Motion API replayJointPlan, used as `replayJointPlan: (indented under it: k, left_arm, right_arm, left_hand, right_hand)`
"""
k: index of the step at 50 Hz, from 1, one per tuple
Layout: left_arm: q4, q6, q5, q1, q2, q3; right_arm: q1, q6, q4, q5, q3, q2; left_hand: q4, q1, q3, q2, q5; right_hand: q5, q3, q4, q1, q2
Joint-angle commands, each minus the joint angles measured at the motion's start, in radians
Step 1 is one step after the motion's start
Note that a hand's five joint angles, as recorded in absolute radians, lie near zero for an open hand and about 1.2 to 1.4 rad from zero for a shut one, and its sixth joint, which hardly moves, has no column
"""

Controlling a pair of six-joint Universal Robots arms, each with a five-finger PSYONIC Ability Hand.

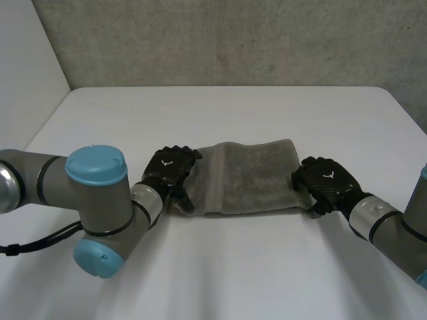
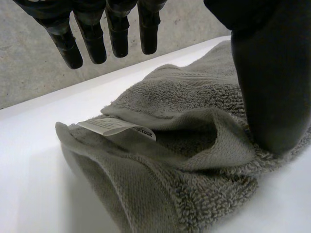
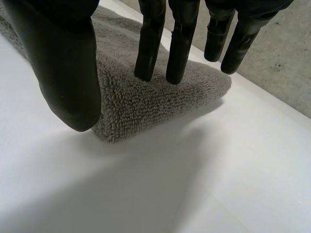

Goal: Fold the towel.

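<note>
A grey towel (image 1: 250, 175) lies folded into a long band across the middle of the white table (image 1: 220, 113). My left hand (image 1: 168, 168) is at its left end, open. Its straight fingers (image 2: 112, 34) hang above the cloth, and its thumb (image 2: 272, 87) rests on the rumpled end of the towel (image 2: 194, 145) beside a white label (image 2: 114, 126). My right hand (image 1: 327, 179) is at the towel's right end, open. Two of its fingertips (image 3: 150, 48) press the top of the towel's corner (image 3: 146, 102). Its thumb (image 3: 63, 73) stands close against the near edge.
A grey wall (image 1: 220, 40) runs behind the table's far edge. Bare tabletop lies in front of the towel and beyond it. My left arm's elbow (image 1: 97, 200) hangs over the near left part of the table.
</note>
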Motion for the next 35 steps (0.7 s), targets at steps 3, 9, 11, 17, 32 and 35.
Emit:
replayJointPlan:
  k: [3, 9, 11, 17, 32, 35]
  left_arm:
    - [-0.001, 0.001, -0.007, 0.002, -0.001, -0.002]
    - [-0.005, -0.004, -0.023, 0.002, 0.006, -0.008]
    - [-0.005, -0.005, -0.028, 0.003, 0.009, -0.013]
    - [-0.005, -0.007, -0.031, 0.008, 0.015, -0.023]
    - [-0.005, -0.008, -0.03, 0.055, 0.101, -0.079]
    - [-0.005, -0.008, -0.03, 0.065, 0.114, -0.089]
  right_arm:
    - [-0.012, 0.008, -0.013, -0.001, -0.004, 0.017]
    - [-0.01, 0.008, -0.019, 0.001, -0.011, 0.055]
    - [-0.01, 0.008, -0.025, 0.001, -0.011, 0.058]
    - [-0.01, 0.009, -0.07, 0.002, -0.011, 0.067]
    - [-0.074, 0.0, -0.032, -0.045, 0.015, 0.011]
    - [-0.107, -0.01, 0.013, -0.082, 0.016, -0.044]
  left_hand:
    - [-0.05, -0.116, -0.043, -0.061, -0.053]
    - [-0.05, -0.116, -0.043, -0.061, -0.053]
    - [-0.05, -0.116, -0.043, -0.061, -0.053]
    - [-0.05, -0.116, -0.043, -0.061, -0.053]
    - [-0.05, -0.116, -0.043, -0.061, -0.053]
    - [-0.05, -0.116, -0.043, -0.061, -0.053]
  right_hand:
    - [0.048, -0.006, -0.06, 0.054, 0.068]
    - [0.033, -0.006, -0.06, 0.04, 0.053]
    - [0.045, -0.006, -0.06, 0.051, 0.065]
    - [0.46, -0.006, -0.06, 0.467, 0.48]
    - [0.687, -0.006, -0.06, 0.693, 0.707]
    - [0.687, -0.006, -0.06, 0.693, 0.707]
